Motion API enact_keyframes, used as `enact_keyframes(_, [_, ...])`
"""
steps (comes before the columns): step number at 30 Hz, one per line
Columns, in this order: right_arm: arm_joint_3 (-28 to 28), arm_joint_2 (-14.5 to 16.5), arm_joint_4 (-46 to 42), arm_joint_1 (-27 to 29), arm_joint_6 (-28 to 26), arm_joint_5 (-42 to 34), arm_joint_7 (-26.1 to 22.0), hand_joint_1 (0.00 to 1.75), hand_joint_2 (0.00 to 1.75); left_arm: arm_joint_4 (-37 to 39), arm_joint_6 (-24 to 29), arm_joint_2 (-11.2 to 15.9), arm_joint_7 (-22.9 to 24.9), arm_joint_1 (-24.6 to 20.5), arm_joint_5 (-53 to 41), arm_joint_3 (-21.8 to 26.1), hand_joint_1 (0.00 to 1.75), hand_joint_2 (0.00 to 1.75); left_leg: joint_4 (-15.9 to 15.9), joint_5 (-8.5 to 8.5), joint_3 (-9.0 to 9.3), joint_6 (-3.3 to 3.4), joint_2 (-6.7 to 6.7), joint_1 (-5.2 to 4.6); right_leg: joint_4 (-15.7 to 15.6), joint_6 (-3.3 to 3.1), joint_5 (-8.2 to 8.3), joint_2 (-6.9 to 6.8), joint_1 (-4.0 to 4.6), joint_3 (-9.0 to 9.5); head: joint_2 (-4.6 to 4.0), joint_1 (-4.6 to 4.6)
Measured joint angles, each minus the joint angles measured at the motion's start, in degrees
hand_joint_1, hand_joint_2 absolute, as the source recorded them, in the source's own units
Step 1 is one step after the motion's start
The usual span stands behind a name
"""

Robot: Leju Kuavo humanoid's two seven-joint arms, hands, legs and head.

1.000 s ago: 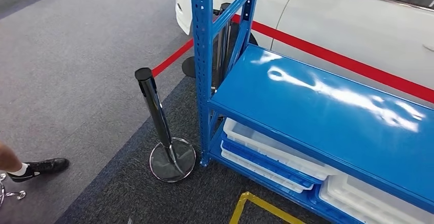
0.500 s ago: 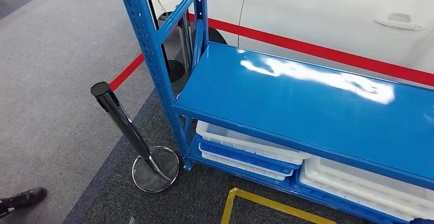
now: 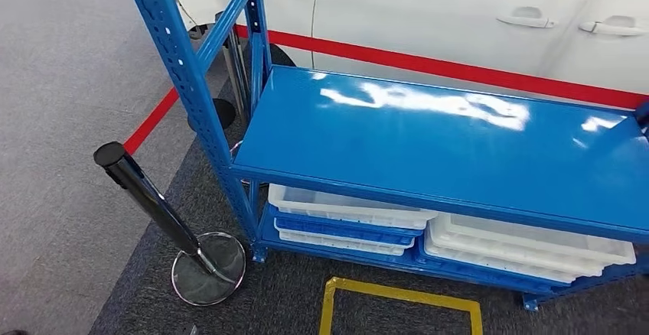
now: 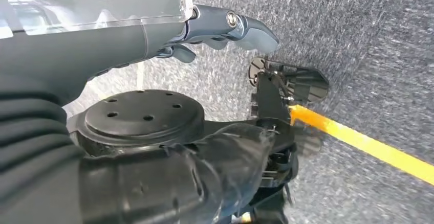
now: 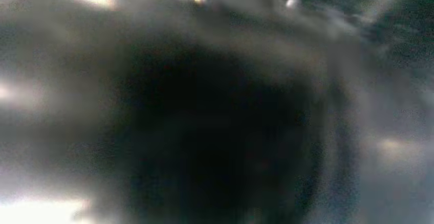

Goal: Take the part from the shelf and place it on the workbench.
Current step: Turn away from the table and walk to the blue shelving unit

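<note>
The shelf (image 3: 428, 132) stands ahead with white trays (image 3: 348, 213) low down, no part can be seen on it, the left hand (image 4: 215, 29) hangs by the floor holding nothing, and the right hand is too blurry to tell.

Glossy blue metal shelf (image 3: 428, 132), rough carpet (image 3: 69, 159)
</note>
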Motion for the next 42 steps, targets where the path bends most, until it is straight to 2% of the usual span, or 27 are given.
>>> enact_keyframes(1, [0.00,-0.01,0.00,-0.04,0.04,-0.06,0.02,0.00,0.00,0.00,-0.07,-0.01,-0.11,0.05,0.00,0.00,0.00,1.75,0.03,-0.12,0.04,-0.03,0.79,-0.02,2.67,0.22,-0.84,-0.28,-0.16,-1.28,0.00,0.00])
enact_keyframes(2, [0.00,-0.03,0.01,-0.05,0.08,-0.12,0.06,0.00,0.00,0.00,-0.16,-0.01,-0.23,0.07,0.00,0.00,0.00,1.75,0.06,-0.28,0.13,-0.12,1.53,-0.02,3.49,0.40,-0.59,-0.46,-0.30,-1.61,0.00,0.01])
enact_keyframes(3, [0.00,-0.05,0.01,-0.04,0.08,-0.16,0.12,0.00,0.00,0.00,-0.26,-0.02,-0.33,0.05,0.01,0.00,0.00,1.75,0.11,-0.44,0.27,-0.24,2.15,0.01,2.42,0.53,0.56,-0.68,-0.43,-0.96,0.00,0.01])
enact_keyframes(5, [0.00,-0.10,0.02,-0.07,0.09,-0.19,0.40,0.00,0.00,0.00,-0.39,-0.04,-0.43,0.00,0.00,0.00,0.00,1.75,0.24,-0.97,0.78,-0.72,3.29,0.01,-5.10,0.48,4.21,-2.55,-0.39,3.22,0.00,0.01])
enact_keyframes(7, [0.00,-0.12,0.02,-0.10,0.22,-0.22,0.66,0.00,0.00,0.00,-0.44,-0.04,-0.46,-0.05,-0.01,0.00,0.00,1.75,0.40,-1.50,1.25,-1.38,4.21,-0.26,-10.93,-0.15,6.04,-4.12,-0.01,6.23,0.00,-0.03])
enact_keyframes(8, [0.00,-0.12,0.03,-0.07,0.33,-0.24,0.77,0.00,0.00,0.00,-0.44,-0.04,-0.48,-0.11,-0.02,0.01,0.00,1.75,0.39,-1.65,1.42,-1.66,4.63,-0.42,-11.51,-0.53,5.82,-4.20,0.22,6.41,0.00,-0.06])
enact_keyframes(10, [0.00,-0.10,0.05,0.06,0.56,-0.35,1.02,0.00,0.00,-0.01,-0.40,-0.04,-0.51,-0.28,-0.08,0.02,0.00,1.75,0.35,-1.99,1.76,-2.20,5.40,-0.48,-11.69,-1.30,5.91,-3.00,0.21,6.30,0.00,-0.09])
enact_keyframes(12, [0.00,-0.03,0.07,0.11,0.68,-0.52,1.22,0.00,0.00,-0.02,-0.25,-0.04,-0.54,-0.39,-0.18,0.02,0.00,1.75,2.27,-3.61,1.17,-2.70,3.96,-0.26,-12.06,-2.16,6.04,-1.97,-0.03,6.50,0.00,-0.11])
enact_keyframes(14, [-0.01,0.02,0.07,0.00,0.69,-0.69,1.45,0.00,0.00,-0.02,0.02,-0.04,-0.55,-0.35,-0.31,0.01,0.00,1.75,8.83,-7.16,-1.78,-2.95,1.16,-0.08,-12.23,-2.81,6.09,-0.95,-0.10,6.63,0.00,-0.17])
enact_keyframes(15, [-0.01,0.01,0.07,-0.06,0.69,-0.75,1.55,0.00,0.00,-0.02,0.14,-0.04,-0.55,-0.27,-0.37,0.00,0.00,1.75,12.97,-8.84,-3.87,-2.97,0.36,-0.07,-12.20,-2.99,6.06,-0.33,-0.05,6.62,0.00,-0.19])
enact_keyframes(16, [-0.01,0.02,0.07,-0.09,0.68,-0.80,1.61,0.00,0.00,-0.02,0.24,-0.03,-0.55,-0.17,-0.42,0.00,0.00,1.75,16.07,-9.57,-5.60,-2.94,0.06,-0.07,-12.14,-3.07,6.02,0.42,0.04,6.66,0.00,-0.19])
enact_keyframes(17, [-0.01,0.03,0.07,-0.09,0.69,-0.82,1.62,0.00,0.00,-0.02,0.30,-0.03,-0.55,-0.08,-0.44,0.00,0.00,1.75,17.21,-9.07,-6.50,-2.84,-0.06,-0.08,-12.04,-3.11,5.95,1.20,0.12,6.72,0.00,-0.20])
enact_keyframes(18, [0.00,0.04,0.07,-0.07,0.69,-0.83,1.63,0.00,0.00,-0.02,0.32,-0.02,-0.55,-0.03,-0.45,0.00,0.00,1.75,16.12,-7.43,-6.41,-2.66,-0.18,-0.10,-11.91,-3.12,5.86,2.02,0.19,6.81,0.00,-0.20])
enact_keyframes(19, [0.00,0.05,0.07,-0.08,0.69,-0.84,1.63,0.00,0.00,-0.02,0.33,-0.01,-0.55,-0.01,-0.46,0.00,0.00,1.75,12.96,-4.93,-5.38,-2.39,-0.66,-0.13,-11.75,-3.08,5.73,2.83,0.23,6.92,0.00,-0.19])
enact_keyframes(21, [-0.02,0.11,0.07,-0.17,0.69,-0.84,1.66,0.00,0.00,-0.01,0.35,0.05,-0.55,0.07,-0.47,0.00,0.00,1.75,5.81,-1.12,-2.75,-1.69,-3.39,-0.11,-11.31,-2.76,5.43,4.27,0.23,6.78,0.00,-0.14])
enact_keyframes(23, [-0.04,0.16,0.08,-0.24,0.68,-0.85,1.67,0.00,0.00,0.00,0.35,0.12,-0.54,0.09,-0.47,-0.01,0.00,1.75,2.57,-0.36,-1.61,-1.34,-5.35,-0.22,-11.00,-2.07,5.44,5.59,-0.08,6.13,0.00,-0.12])
enact_keyframes(25, [-0.06,0.09,0.11,-0.10,0.67,-0.90,1.68,0.00,0.00,-0.01,0.34,0.05,-0.52,0.02,-0.47,-0.01,0.00,1.75,1.76,-0.33,-1.33,-1.14,-4.45,-0.21,-11.12,-1.26,5.66,6.78,-0.35,5.73,0.00,-0.15])
enact_keyframes(26, [-0.08,0.05,0.14,-0.02,0.66,-0.92,1.68,0.00,0.00,-0.02,0.35,0.01,-0.51,0.00,-0.47,0.00,0.00,1.75,1.26,-0.13,-1.06,-0.85,-3.76,-0.05,-10.89,-0.93,5.46,6.38,-0.25,5.61,0.00,-0.10])
enact_keyframes(27, [-0.09,0.02,0.16,0.00,0.66,-0.94,1.68,0.00,0.00,-0.02,0.36,-0.03,-0.52,0.00,-0.47,0.00,0.00,1.75,0.73,0.07,-0.75,-0.54,-2.99,0.13,-9.80,-0.67,4.72,5.21,-0.13,5.14,0.00,0.03])
enact_keyframes(29, [-0.11,-0.03,0.19,-0.08,0.67,-0.95,1.65,0.00,0.00,-0.02,0.36,-0.03,-0.56,0.02,-0.48,0.00,0.00,1.75,0.15,0.20,-0.30,-0.12,-1.37,0.21,-4.14,-0.17,1.67,1.71,0.06,2.46,0.00,0.30])
enact_keyframes(31, [-0.19,-0.10,0.20,-0.15,0.55,-1.10,1.58,0.00,0.00,-0.02,0.46,-0.02,-0.46,0.10,-0.48,0.00,0.00,1.75,0.17,-0.02,-0.15,-0.14,0.01,0.11,2.28,0.28,-0.83,0.08,-0.01,-0.76,0.00,0.40])
enact_keyframes(32, [-0.31,-0.14,0.20,-0.13,0.38,-1.33,1.63,0.00,0.00,-0.02,0.60,-0.02,-0.29,0.12,-0.49,0.00,0.00,1.75,0.20,-0.17,-0.05,-0.22,0.55,0.10,3.26,0.42,-0.65,-0.13,-0.07,-1.21,0.00,0.40])
enact_keyframes(33, [-0.51,-0.15,0.21,-0.11,0.23,-1.76,1.95,0.00,0.00,-0.02,0.81,-0.03,-0.02,0.10,-0.51,0.00,0.00,1.75,0.24,-0.31,0.10,-0.34,0.91,0.10,2.04,0.47,0.57,-0.26,-0.15,-0.47,0.00,0.41])
enact_keyframes(34, [-0.79,-0.18,0.25,-0.07,0.17,-2.32,2.45,0.00,0.00,-0.02,1.06,-0.03,0.32,0.05,-0.56,0.00,0.00,1.75,0.28,-0.46,0.29,-0.47,1.19,0.11,-0.94,0.46,2.47,-0.42,-0.23,1.21,0.00,0.40])
enact_keyframes(36, [-1.45,-0.26,0.43,0.05,0.43,-3.54,3.74,0.00,0.87,-0.02,1.44,-0.05,0.98,-0.05,-0.68,0.00,0.00,1.75,0.37,-0.78,0.64,-0.85,1.45,-0.01,-8.38,0.15,5.32,-0.95,-0.16,5.25,0.00,0.41])
enact_keyframes(38, [-2.13,-0.29,0.59,0.19,1.10,-4.42,4.47,0.00,1.75,-0.02,1.67,-0.05,1.62,-0.12,-0.80,0.00,0.00,1.75,0.61,-1.04,0.68,-1.03,1.52,-0.36,-11.97,-0.30,5.92,-1.22,-0.05,6.95,0.00,0.37])
enact_keyframes(42, [-3.30,-0.27,0.79,0.55,2.95,-5.00,5.12,0.00,1.75,-0.07,2.06,0.09,3.60,0.00,-1.16,-0.17,0.00,1.75,0.57,-1.00,0.66,-0.45,1.50,-0.51,-12.17,-0.73,5.87,-1.10,0.08,6.90,0.00,0.31])
